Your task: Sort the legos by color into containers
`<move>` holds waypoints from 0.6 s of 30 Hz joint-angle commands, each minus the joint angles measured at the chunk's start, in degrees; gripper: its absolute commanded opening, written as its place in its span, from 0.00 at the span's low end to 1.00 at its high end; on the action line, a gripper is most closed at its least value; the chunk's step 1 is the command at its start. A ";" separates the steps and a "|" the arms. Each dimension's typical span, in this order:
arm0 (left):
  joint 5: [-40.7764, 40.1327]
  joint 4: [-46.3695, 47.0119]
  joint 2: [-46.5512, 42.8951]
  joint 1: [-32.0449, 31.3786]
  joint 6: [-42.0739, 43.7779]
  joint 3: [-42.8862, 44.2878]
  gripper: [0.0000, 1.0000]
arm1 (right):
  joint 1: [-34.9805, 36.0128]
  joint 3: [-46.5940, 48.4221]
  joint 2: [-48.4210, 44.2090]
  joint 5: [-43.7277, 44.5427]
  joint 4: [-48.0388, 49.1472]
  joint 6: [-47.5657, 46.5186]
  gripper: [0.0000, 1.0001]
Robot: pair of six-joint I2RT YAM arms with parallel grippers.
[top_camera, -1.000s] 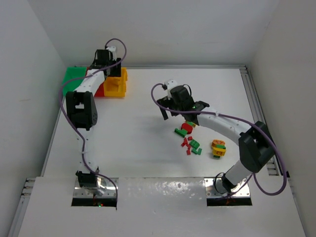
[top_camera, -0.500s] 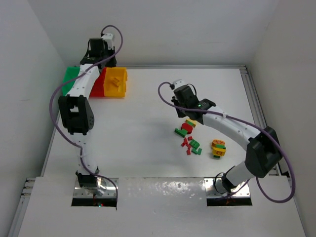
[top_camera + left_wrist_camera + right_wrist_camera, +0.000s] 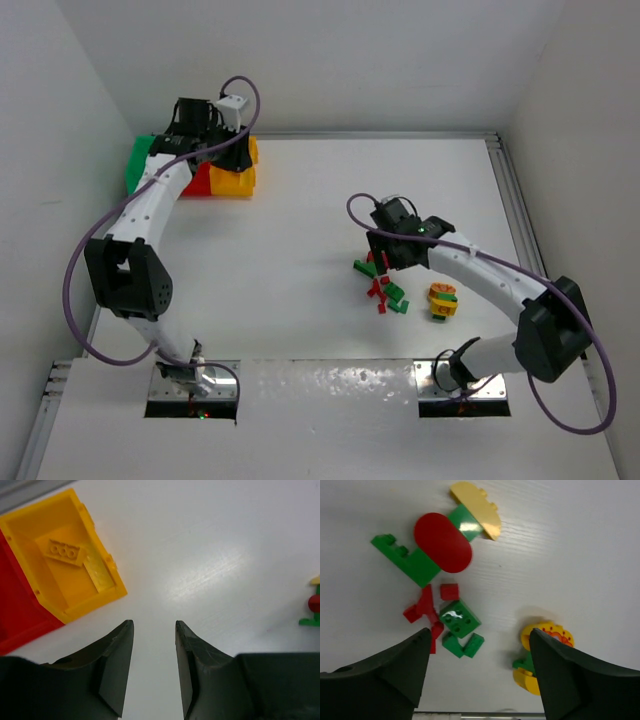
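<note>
The legos lie in a loose pile point(image 3: 385, 290) on the white table: a red oval piece point(image 3: 442, 542) on a long green brick point(image 3: 405, 562), a yellow half-round point(image 3: 475, 507), a green square brick point(image 3: 460, 618), small green pieces point(image 3: 462, 645) and small red bits point(image 3: 425, 610). A yellow, green and orange cluster point(image 3: 545, 655) sits apart to the right point(image 3: 442, 300). My right gripper point(image 3: 480, 632) is open and empty above the pile point(image 3: 383, 258). The containers stand at the far left: green point(image 3: 140, 160), red point(image 3: 200, 182), yellow point(image 3: 233, 182). My left gripper point(image 3: 154, 625) is open and empty beside the yellow bin point(image 3: 65, 605), which holds two yellow bricks point(image 3: 62, 551).
White walls close in the table on the left, back and right. A metal rail point(image 3: 508, 200) runs along the right edge. The red bin point(image 3: 15, 610) touches the yellow one. Part of the pile shows at the right edge of the left wrist view point(image 3: 312, 605).
My right gripper has moved toward the near right and now hangs over the lego pile. My left arm has swung its elbow leftward; its gripper stays by the bins, now at the yellow one.
</note>
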 commanded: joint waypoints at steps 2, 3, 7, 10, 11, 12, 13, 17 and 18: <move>1.16 -2.09 -3.45 -0.50 1.40 -1.55 0.37 | -0.52 2.23 -3.06 11.16 -11.04 6.42 0.84; 1.25 -2.01 -3.71 -0.67 1.31 -1.81 0.38 | -1.14 2.24 -2.97 15.37 -13.42 9.22 0.88; 1.52 -2.01 -4.50 -1.29 0.87 -1.99 0.38 | -12.17 -1.97 -6.73 9.72 -17.67 11.54 0.96; 2.13 -2.09 -5.12 -1.82 0.69 -2.17 0.38 | -15.90 -7.68 -10.78 7.93 -16.35 11.54 0.99; 2.65 -2.27 -5.12 -1.82 0.69 -2.17 0.38 | -16.08 -8.83 -12.62 8.37 -15.91 11.80 0.99; 2.75 -2.36 -5.21 -1.91 0.61 -2.17 0.38 | -16.26 -9.01 -13.07 7.07 -15.73 11.89 0.99; 3.01 -2.53 -5.21 -1.99 0.61 -2.25 0.38 | -16.70 -9.19 -13.17 5.84 -14.33 11.89 0.99; 3.10 -2.36 -5.56 -2.35 0.52 -2.25 0.38 | -17.58 -9.63 -8.53 3.46 -11.86 12.51 0.99; 3.10 -2.36 -5.73 -2.43 0.61 -2.25 0.38 | -17.84 -9.72 -7.12 3.11 -10.90 12.33 0.99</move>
